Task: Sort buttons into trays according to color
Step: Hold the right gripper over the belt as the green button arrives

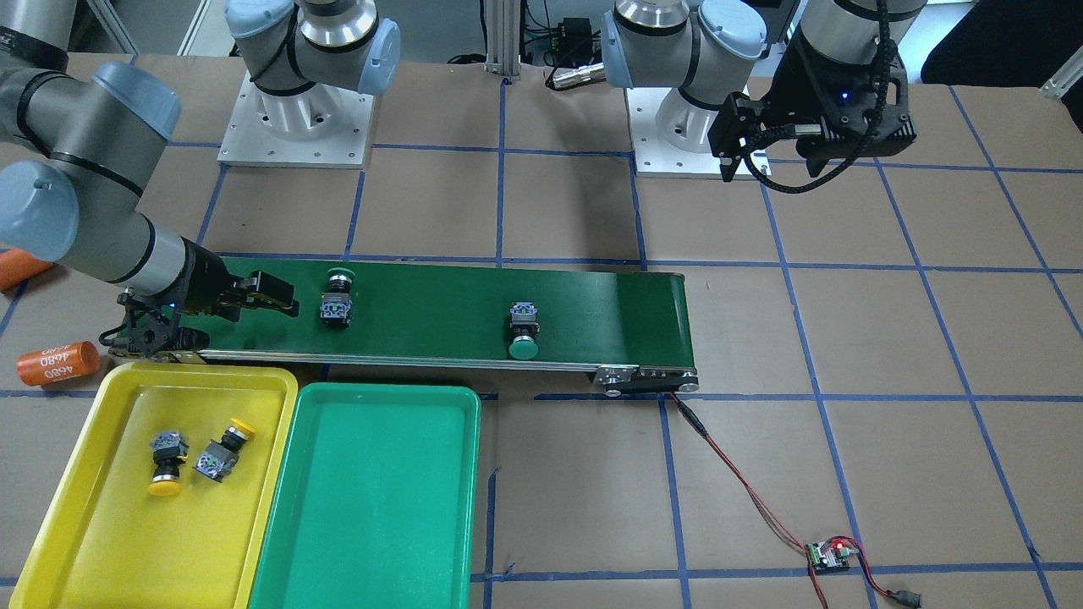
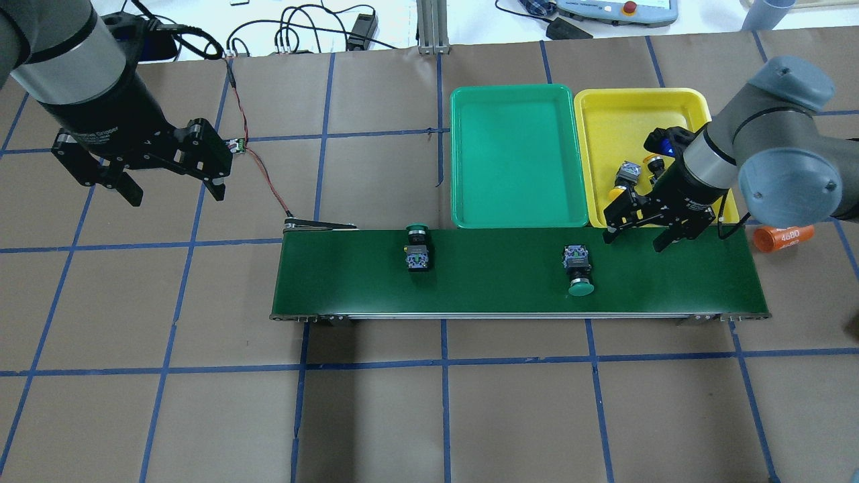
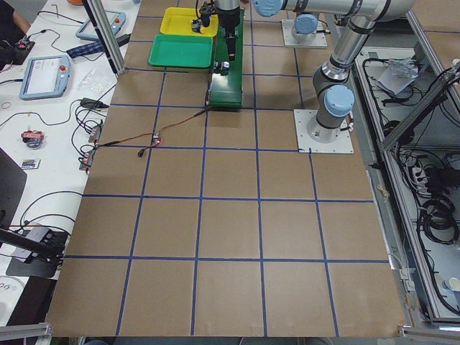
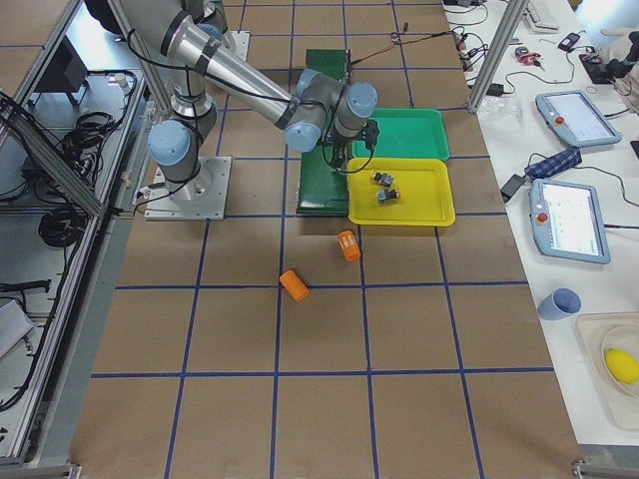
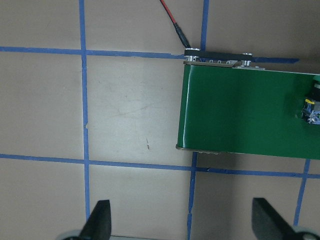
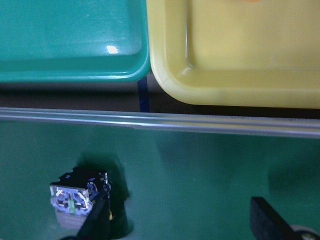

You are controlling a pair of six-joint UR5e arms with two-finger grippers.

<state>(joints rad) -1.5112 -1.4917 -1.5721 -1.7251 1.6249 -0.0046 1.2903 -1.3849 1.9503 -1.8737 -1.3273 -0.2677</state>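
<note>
Two green-capped buttons lie on the dark green conveyor belt [image 2: 510,282], one near its middle [image 2: 417,248] and one further right [image 2: 578,268]. Two yellow-capped buttons [image 1: 167,461] [image 1: 224,448] rest in the yellow tray [image 1: 110,541]. The green tray [image 1: 381,541] beside it holds nothing. My right gripper [image 2: 635,240] hangs open over the belt's right end, just right of the nearer green button [image 6: 75,200], which sits by one finger in the right wrist view. My left gripper [image 2: 176,194] is open above bare table left of the belt, holding nothing.
Two orange cylinders lie past the belt's end, one marked 4680 [image 1: 59,362] and one further out [image 1: 21,266]. A red-black wire runs from the belt's other end to a small controller board [image 1: 833,554]. Brown paper with blue tape lines covers the table.
</note>
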